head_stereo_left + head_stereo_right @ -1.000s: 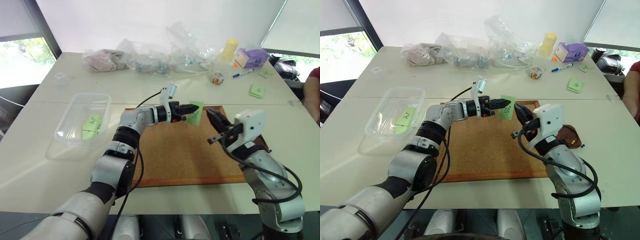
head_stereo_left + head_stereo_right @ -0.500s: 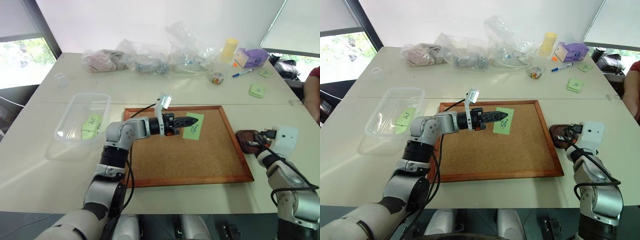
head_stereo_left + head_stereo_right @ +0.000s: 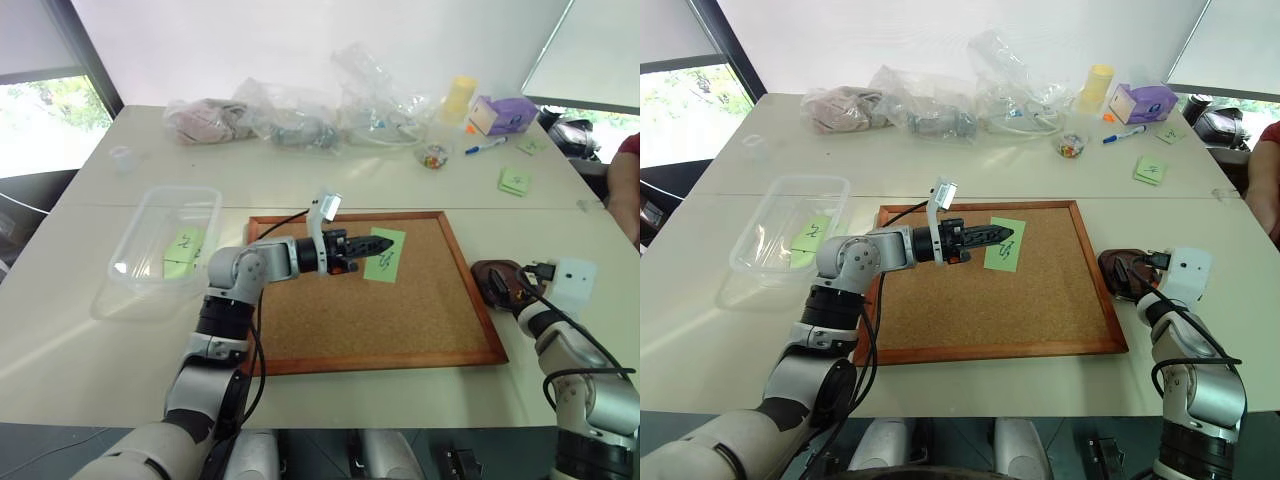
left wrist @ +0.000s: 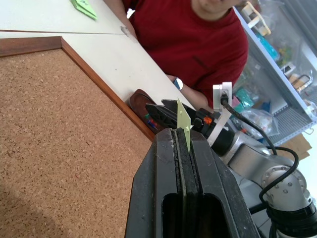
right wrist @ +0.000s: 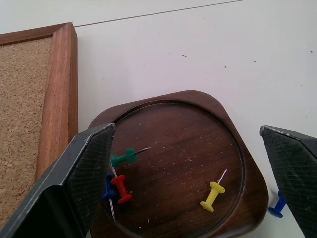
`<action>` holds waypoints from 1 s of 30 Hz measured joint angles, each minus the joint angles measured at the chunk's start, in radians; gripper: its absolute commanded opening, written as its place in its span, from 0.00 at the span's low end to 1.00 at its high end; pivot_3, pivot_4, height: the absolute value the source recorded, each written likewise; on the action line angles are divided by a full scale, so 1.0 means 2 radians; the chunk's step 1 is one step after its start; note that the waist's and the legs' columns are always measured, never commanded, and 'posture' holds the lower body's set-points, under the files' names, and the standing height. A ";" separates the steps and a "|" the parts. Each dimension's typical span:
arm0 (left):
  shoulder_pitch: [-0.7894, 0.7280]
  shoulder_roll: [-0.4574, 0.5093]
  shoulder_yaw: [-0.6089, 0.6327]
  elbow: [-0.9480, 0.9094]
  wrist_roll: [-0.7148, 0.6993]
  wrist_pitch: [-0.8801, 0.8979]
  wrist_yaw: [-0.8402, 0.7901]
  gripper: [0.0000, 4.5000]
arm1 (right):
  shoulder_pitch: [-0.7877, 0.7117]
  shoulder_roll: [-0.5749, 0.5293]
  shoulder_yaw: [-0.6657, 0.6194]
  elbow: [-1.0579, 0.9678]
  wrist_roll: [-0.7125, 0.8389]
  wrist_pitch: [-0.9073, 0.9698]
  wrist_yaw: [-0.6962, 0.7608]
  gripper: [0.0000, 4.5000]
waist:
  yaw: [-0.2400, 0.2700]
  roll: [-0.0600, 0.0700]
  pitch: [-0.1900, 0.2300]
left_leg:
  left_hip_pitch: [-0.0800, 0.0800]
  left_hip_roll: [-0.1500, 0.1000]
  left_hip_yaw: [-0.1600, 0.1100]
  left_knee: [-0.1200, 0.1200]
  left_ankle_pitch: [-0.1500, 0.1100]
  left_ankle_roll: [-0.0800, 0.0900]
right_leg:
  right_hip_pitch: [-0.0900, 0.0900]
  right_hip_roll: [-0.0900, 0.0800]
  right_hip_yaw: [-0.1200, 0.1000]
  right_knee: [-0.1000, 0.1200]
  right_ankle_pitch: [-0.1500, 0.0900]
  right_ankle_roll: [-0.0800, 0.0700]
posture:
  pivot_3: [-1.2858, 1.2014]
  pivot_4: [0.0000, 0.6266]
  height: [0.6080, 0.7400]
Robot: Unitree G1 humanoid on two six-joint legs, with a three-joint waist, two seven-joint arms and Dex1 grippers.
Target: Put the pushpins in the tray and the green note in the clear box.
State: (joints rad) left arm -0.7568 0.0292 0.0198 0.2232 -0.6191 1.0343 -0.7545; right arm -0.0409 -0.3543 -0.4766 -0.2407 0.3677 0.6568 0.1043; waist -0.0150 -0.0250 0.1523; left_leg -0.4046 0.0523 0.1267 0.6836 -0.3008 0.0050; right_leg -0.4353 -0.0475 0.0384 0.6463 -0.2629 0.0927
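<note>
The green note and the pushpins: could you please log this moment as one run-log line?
left claw: shut on green note above cork board | right claw: open over tray | pushpins: four in tray

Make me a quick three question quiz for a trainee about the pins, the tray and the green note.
1. True or false: the left gripper is shut on the green note.
2. Which pushpin colour lies alone in the tray? A yellow, B white, C orange.
3. Fill in: the right gripper hangs open over the ____.

Key: 1 true. 2 A. 3 tray.
</note>
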 measured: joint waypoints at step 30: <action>-0.039 0.406 0.058 -0.052 0.059 0.035 0.030 0.00 | -0.091 -0.077 0.239 -0.213 0.143 0.071 0.175 0.99 | -0.009 0.001 0.001 | -0.001 -0.002 -0.011 0.000 0.001 -0.002 | 0.000 0.002 0.000 0.001 0.001 0.001 | 0.52 0.24 0.98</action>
State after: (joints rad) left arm -0.8340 0.8414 0.1353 0.1191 -0.5007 1.1047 -0.6951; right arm -0.2230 -0.5092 0.0011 -0.6674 0.6535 0.7980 0.4535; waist -0.0330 -0.0240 0.1546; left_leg -0.4064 0.0478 0.1042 0.6826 -0.2982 0.0005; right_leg -0.4361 -0.0438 0.0386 0.6481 -0.2613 0.0954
